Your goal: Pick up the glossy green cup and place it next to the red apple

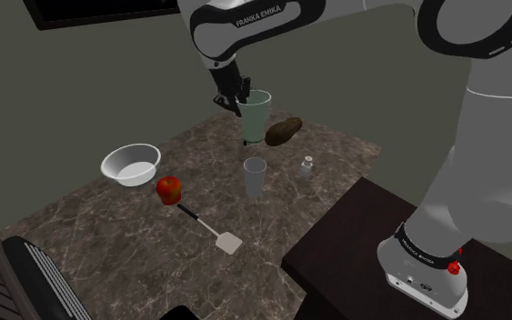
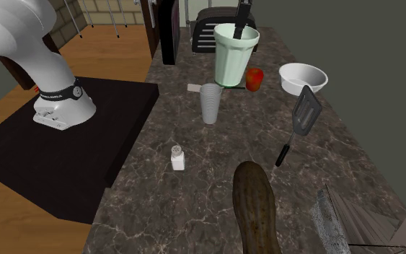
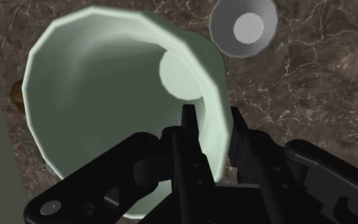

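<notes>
My jaws are clenched on the rim of the pale green cup (image 3: 107,95). One finger (image 3: 187,137) is inside the wall and the other outside, with the wall pinched between them. My gripper (image 1: 235,91) comes down on the cup from above, and the cup looks raised a little off the dark marbled table (image 1: 108,245).

From the stand (image 1: 426,268) at the shoulder view's lower right my arm rises, crosses to the left, and bends the wrist down over the far part of the table.

Just right of the cup in that view lies a brown oblong lump (image 1: 284,132), and nearer than the cup stands a clear glass (image 1: 255,175). A small shaker (image 1: 307,166) sits to the glass's right. The red apple (image 1: 169,189) is well apart from the cup — to the left and nearer, with a white bowl (image 1: 131,164) just beyond it and a spatula (image 1: 213,229) on its near side.
</notes>
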### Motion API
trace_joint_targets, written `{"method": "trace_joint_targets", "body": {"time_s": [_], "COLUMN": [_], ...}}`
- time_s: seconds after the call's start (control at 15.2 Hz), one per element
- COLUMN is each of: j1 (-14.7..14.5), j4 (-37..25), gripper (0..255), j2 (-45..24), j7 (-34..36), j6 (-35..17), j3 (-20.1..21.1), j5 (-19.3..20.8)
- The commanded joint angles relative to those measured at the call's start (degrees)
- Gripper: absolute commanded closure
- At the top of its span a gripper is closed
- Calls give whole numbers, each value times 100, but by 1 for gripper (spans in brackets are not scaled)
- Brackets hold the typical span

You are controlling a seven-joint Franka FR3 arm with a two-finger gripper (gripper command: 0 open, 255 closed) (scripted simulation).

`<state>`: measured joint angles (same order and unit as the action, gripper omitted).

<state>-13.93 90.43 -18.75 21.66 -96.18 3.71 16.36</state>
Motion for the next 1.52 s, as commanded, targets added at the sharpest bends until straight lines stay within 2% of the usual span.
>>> {"method": "trace_joint_targets", "body": {"time_s": [0.0, 0.4, 1.45], "j1": [-157, -662, -624], "j4": [-201, -1151, -332], "gripper": [255, 255, 255], "j2": [-139, -753, -1021], "j7": [215, 795, 1038], "j6": [120, 618, -440], "j3": [83, 302, 280], "j5": [-19, -56, 8]}}
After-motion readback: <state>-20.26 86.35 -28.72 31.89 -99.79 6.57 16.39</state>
